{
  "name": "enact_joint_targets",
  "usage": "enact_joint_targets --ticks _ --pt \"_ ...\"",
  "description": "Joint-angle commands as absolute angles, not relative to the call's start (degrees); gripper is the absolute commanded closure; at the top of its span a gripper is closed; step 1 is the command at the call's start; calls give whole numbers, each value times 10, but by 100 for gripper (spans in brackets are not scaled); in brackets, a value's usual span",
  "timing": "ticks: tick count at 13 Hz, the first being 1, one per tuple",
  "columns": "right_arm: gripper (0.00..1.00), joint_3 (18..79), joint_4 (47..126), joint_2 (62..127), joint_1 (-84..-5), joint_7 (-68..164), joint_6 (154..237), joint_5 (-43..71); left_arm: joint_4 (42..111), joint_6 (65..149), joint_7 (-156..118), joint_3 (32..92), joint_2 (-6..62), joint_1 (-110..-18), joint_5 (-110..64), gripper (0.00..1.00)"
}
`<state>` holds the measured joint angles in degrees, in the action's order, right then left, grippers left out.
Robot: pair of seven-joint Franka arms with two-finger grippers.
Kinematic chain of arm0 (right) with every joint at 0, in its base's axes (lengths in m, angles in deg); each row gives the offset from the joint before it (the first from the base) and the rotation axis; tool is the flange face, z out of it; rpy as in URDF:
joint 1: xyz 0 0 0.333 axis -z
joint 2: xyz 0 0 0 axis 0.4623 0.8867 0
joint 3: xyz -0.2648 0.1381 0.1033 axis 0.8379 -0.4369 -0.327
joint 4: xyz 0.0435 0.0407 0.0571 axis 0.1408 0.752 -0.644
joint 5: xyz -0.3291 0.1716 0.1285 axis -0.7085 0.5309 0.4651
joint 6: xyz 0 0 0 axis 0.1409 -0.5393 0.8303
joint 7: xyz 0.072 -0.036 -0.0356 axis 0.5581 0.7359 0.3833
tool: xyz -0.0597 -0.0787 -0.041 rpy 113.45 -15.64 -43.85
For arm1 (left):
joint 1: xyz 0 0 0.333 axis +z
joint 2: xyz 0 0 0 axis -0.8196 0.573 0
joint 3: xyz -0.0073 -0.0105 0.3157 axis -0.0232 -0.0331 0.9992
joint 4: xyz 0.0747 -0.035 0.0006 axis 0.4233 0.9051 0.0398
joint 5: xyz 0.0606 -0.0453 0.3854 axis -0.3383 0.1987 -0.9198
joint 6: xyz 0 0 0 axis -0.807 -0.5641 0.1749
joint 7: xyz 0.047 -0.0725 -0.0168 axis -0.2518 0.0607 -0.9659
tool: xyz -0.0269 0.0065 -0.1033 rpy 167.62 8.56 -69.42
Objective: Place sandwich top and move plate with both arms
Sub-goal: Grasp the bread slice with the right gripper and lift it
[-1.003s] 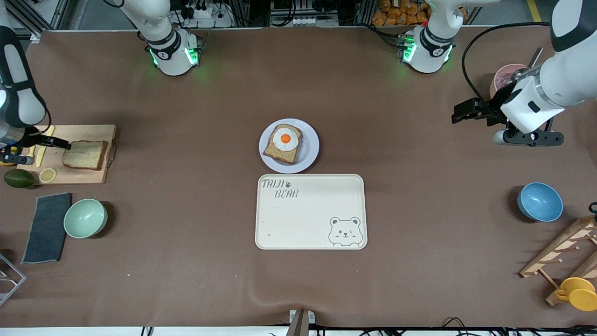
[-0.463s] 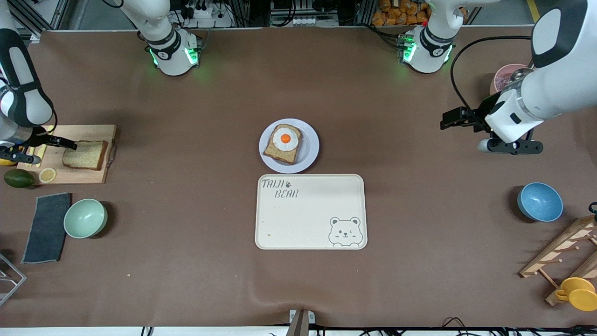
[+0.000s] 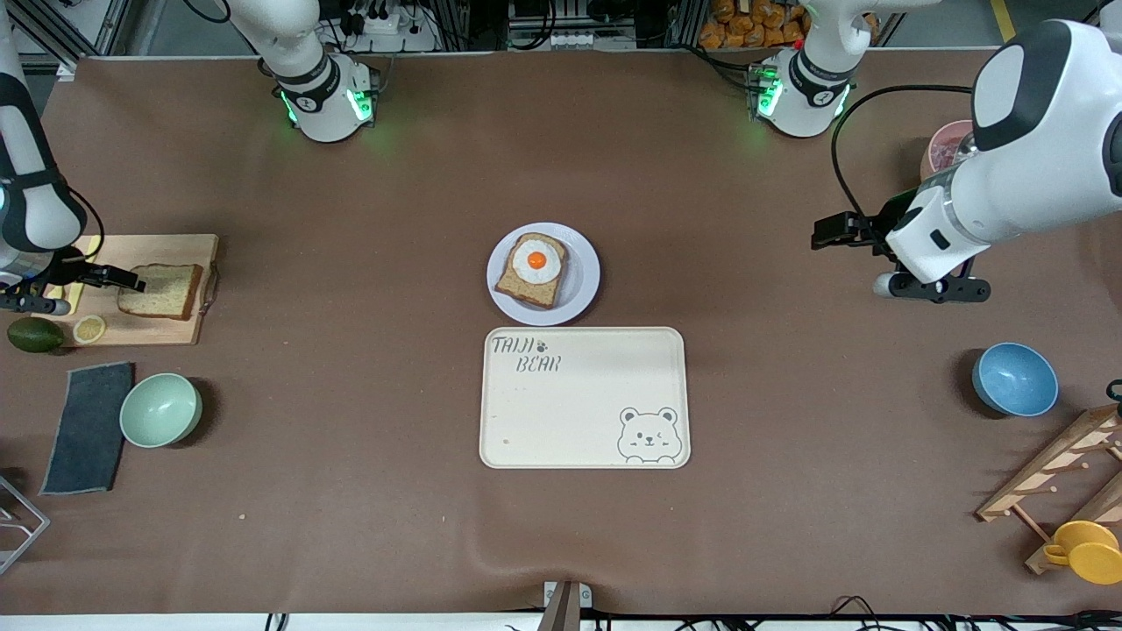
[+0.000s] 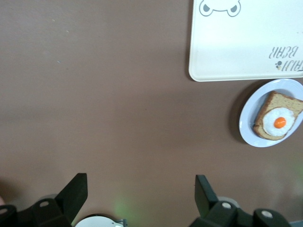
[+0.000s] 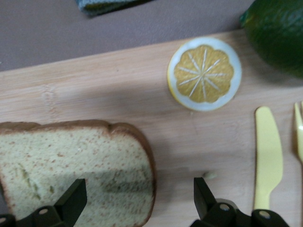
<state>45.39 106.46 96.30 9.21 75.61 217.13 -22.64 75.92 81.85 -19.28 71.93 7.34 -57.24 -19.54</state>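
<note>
Sandwich top (image 3: 160, 291) flat on the wooden cutting board (image 3: 175, 250) at the right arm's end of the table, not yet grasped. Right gripper (image 5: 137, 201) low over the board at the slice's edge, fingers spread and empty. Plate (image 3: 583, 294), mid-table, carries only the egg-topped slice (image 3: 533, 270), touching-close to the cream tray (image 3: 585, 399) that lies nearer the front camera. Left gripper (image 3: 831, 232) over bare table toward the left arm's end, fingers likewise spread, holding nothing. Judged stage: opening; pick-up, placement and the two-armed plate move all remain.
</note>
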Motion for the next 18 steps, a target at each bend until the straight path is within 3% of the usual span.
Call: enact_joint_targets --ticks 1,10,11,12,13,18 --pt "0 446 1028 994 111 793 2163 -214 761 827 -179 717 88 -574 -165 0" --pt "0 445 1029 994 110 806 2129 -213 791 840 -104 705 114 -562 -121 0" --pt "22 445 1030 994 110 811 2128 -212 805 840 -103 705 114 -557 -99 0" --pt "89 445 1030 994 116 836 2128 -211 812 842 -99 706 114 -556 -91 0" --pt "100 445 1032 994 117 845 2126 -193 816 846 -98 706 115 -557 -88 0" --pt "100 444 1020 995 118 851 2064 -137 874 872 -24 706 115 -527 -19 0"
